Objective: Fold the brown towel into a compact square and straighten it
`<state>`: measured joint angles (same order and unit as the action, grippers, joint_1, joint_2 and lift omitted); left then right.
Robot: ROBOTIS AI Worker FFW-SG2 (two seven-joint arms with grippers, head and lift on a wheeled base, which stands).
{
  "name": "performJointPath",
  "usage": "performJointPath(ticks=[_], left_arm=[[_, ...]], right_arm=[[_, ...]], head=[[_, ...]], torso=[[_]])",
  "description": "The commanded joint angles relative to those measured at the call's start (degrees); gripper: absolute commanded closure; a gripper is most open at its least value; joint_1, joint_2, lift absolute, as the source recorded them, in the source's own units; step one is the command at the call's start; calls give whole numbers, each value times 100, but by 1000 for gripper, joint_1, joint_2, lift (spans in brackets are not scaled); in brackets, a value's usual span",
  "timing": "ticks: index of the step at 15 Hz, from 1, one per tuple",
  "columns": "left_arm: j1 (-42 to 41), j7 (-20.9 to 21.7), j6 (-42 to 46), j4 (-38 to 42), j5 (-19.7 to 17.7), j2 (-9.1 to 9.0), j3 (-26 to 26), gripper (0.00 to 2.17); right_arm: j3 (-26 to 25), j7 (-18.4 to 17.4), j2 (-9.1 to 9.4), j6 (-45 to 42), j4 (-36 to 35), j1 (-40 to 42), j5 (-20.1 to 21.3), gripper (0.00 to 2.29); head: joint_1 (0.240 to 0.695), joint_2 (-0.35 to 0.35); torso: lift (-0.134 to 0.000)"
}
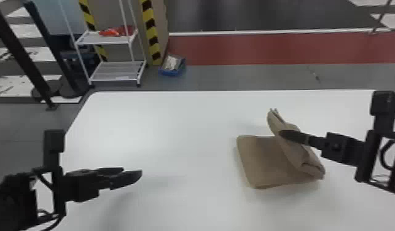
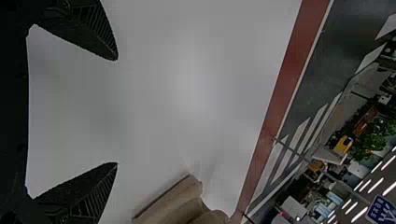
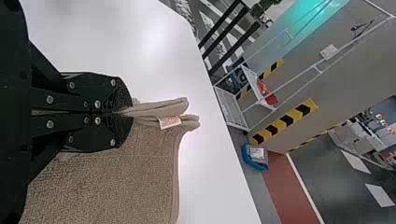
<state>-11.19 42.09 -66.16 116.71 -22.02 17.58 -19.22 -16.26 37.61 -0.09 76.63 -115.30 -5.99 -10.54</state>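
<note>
"Brown rectangular terry-cloth towel [image 1: 261, 159], one. Location?"

"On the smooth white table [image 1: 175, 123], robot's right side. Condition: left part flat, right part raised as a thick, folded cloth flap [image 1: 293, 153]."

"Holding gear?"

"Black, flat-fingered right gripper [image 3: 125, 113]: jaws clenched on the flap's layers, near a small white cloth label [image 3: 169, 122]. Black, flat-fingered left gripper [image 2: 116, 111]: jaws parted, empty, above the table, apart from the towel."

"Step in hand?"

"Folding, by my reading: flap to go leftward over the flat part."

"Handling notes?"

"Item: path. Low and level; a high lift could drag the base askew. Item: grip. All layers pinched together, lest one slip and bunch. Item: alignment. Both flap corners matched to the base edge before setting down. Item: release. Jaws opened only once the cloth lies supported, then drawn clear without snagging."

"Finishing?"

"Light pats on the top, then small nudges at the sides to square it."
</note>
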Motion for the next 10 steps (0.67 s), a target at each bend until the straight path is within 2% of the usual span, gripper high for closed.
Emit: performJointPath(ticks=[1,4,7,8,9,10], left_arm=[[-41,1,-7,36,-13,0,-20,80],[-68,1,-24,98,-13,0,-20,80],[-85,1,-42,133,-21,-9,-20,80],[-94,1,-60,159,-21,-9,-11,80],[-94,1,-60,177,-21,-9,-11,80],[-94,1,-60,177,-21,-9,-2,80]], right_arm=[[282,0,14,-337,306,46,149,1146],[677,18,14,-301,359,177,211,1146],[1029,194,14,-196,77,467,237,1129],[1099,255,14,-91,-19,547,220,944],[1134,290,14,-3,-116,599,211,458],[1143,334,14,103,-195,652,184,147]], head=[[695,99],[695,125],[695,157],[695,168],[695,191],[695,201]], torso=[[-124],[-124],[-124],[-124],[-124],[-124]])
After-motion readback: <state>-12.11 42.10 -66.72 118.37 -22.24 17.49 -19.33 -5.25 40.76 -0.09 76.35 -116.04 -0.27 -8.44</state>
